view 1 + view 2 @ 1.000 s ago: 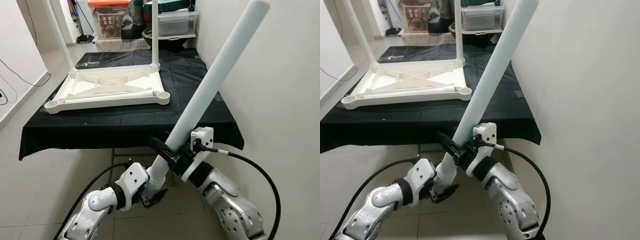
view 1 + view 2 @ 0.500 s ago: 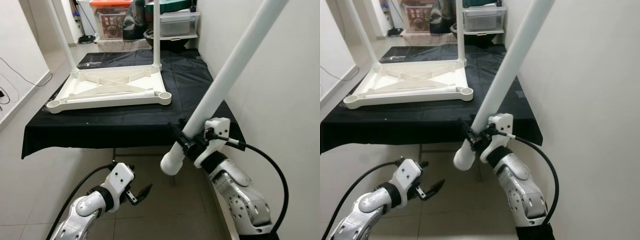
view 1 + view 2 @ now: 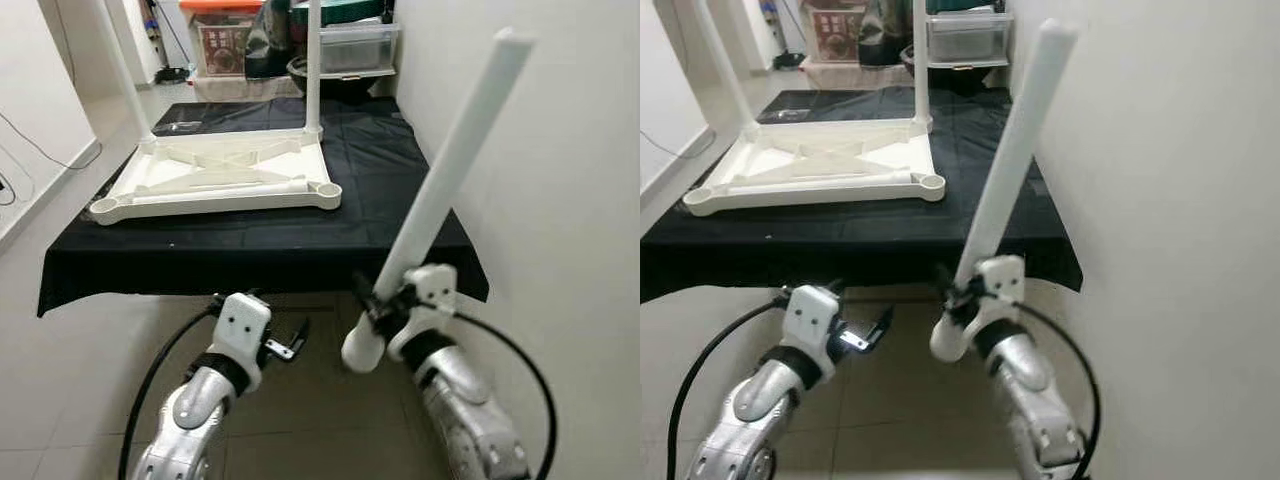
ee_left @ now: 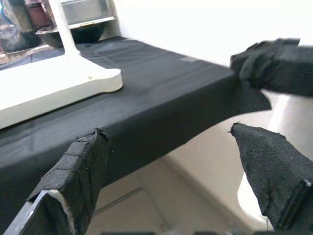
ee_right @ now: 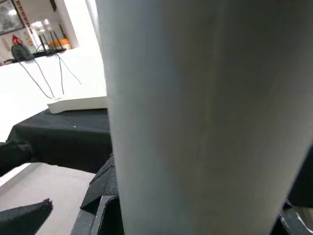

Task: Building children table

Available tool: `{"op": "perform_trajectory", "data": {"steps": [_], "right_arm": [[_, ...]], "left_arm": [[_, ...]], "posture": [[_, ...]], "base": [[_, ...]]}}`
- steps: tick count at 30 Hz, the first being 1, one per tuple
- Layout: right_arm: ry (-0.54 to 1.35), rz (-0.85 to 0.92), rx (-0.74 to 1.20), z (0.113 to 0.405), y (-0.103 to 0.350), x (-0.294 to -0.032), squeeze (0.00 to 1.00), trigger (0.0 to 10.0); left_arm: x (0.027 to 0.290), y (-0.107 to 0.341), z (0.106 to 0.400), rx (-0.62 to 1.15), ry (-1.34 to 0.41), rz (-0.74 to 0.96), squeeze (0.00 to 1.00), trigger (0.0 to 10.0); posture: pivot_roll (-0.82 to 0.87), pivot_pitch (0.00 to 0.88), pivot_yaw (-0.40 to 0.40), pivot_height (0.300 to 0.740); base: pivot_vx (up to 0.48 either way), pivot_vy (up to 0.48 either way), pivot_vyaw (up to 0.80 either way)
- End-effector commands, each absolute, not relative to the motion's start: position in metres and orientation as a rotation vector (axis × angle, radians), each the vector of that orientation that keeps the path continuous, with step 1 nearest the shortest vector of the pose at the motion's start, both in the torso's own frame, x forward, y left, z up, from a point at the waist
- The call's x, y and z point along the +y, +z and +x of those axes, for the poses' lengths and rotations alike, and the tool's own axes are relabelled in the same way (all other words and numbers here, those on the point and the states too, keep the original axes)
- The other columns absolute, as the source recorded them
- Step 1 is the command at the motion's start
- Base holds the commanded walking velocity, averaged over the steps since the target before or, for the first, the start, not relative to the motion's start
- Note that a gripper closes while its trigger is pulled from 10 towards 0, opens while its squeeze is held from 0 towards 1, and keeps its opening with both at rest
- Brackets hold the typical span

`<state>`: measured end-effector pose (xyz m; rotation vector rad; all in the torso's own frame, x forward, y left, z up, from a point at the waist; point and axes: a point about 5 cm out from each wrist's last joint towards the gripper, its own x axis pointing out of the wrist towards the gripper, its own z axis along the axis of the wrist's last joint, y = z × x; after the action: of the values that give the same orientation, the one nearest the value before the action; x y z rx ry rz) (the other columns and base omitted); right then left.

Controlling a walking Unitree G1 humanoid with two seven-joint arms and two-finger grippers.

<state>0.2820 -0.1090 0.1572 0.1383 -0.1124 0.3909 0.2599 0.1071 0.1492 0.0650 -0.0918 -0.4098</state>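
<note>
table (image 3: pixel 400 200): black cloth, just ahead of me
tabletop (image 3: pixel 215 178): white, upside down on table, two legs upright
loose leg (image 3: pixel 450 180): tilted, near right
right gripper (image 3: pixel 385 300): jaws clenched on loose leg
left gripper (image 3: pixel 285 340): jaws released, empty, in front of table edge

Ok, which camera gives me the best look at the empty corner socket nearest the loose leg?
The left eye view: the corner socket sits unobstructed on the upturned tabletop, with the table leg in the right hand alongside. The right eye view shows it too. The left wrist view gives that corner side-on, hole hidden.
</note>
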Motion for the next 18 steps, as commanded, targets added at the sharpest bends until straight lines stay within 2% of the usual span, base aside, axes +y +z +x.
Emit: {"op": "perform_trajectory", "data": {"steps": [1, 8, 18], "right_arm": [[0.377, 0.124, -0.136, 0.2815, 0.1594, -0.1091, 0.0, 10.0], [0.352, 0.109, -0.134, 0.2808, 0.1561, -0.1066, 0.0, 10.0], [0.329, 0.102, -0.129, 0.283, 0.1554, -0.1097, 0.0, 10.0]], "left_arm": [[0.1097, 0.1477, 0.2584, -0.071, -0.389, 0.048, 0.0, 10.0], [0.1137, 0.148, 0.2548, -0.047, -0.362, 0.02, 0.0, 10.0], [0.1138, 0.1462, 0.2544, -0.023, -0.325, 0.013, 0.0, 10.0]], "posture": [[0.03, 0.038, -0.018, 0.74], [0.03, 0.037, -0.023, 0.74], [0.03, 0.033, -0.032, 0.74]], "base": [[0.0, 0.0, 0.0], [0.0, 0.035, 0.0], [0.0, 0.479, 0.0]]}}
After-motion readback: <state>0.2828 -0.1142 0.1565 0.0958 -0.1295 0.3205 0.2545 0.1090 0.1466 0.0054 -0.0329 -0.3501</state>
